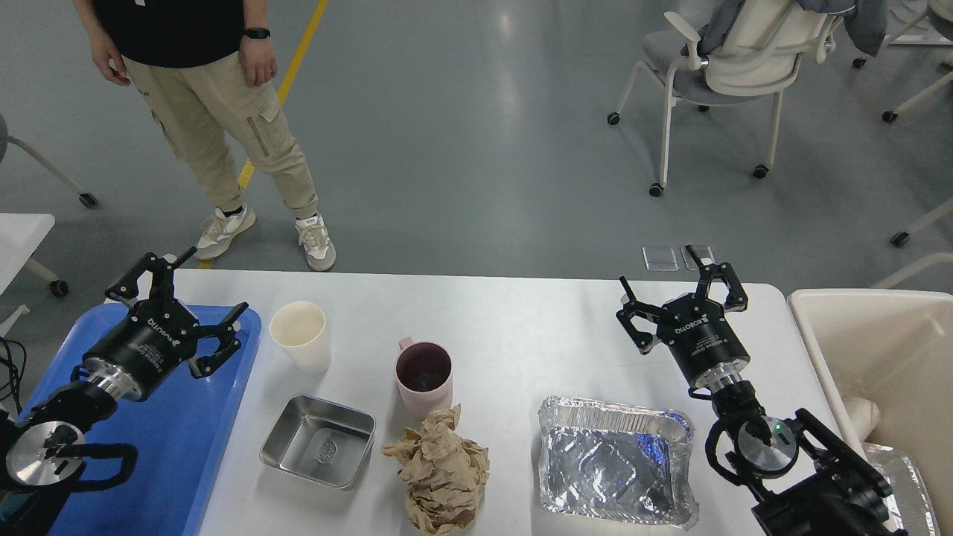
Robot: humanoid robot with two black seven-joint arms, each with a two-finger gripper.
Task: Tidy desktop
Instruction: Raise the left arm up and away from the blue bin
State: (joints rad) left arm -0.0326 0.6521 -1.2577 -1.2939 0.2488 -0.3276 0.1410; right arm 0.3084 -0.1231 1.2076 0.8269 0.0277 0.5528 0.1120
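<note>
Desktop (514, 327): white, spanning mid-frame, bearing clutter. At 9 o'clock, blue tray (186, 447) overlapping the left edge, left gripper (182, 313) hovering above it, fingers spread wide, holding nothing. Toward 10 o'clock of centre, cream paper cup (300, 335), upright. Near centre, pink mug (424, 376), upright, touching crumpled brown paper (441, 470) at 6 o'clock. Left of the paper, steel pan (318, 441). At 5 o'clock, foil tray (616, 470). At 3 o'clock, right gripper (681, 292), fingers wide apart, empty, above bare tabletop. Far right, cream bin (878, 350) beside the edge. At 11 o'clock beyond, standing person (201, 97).
</note>
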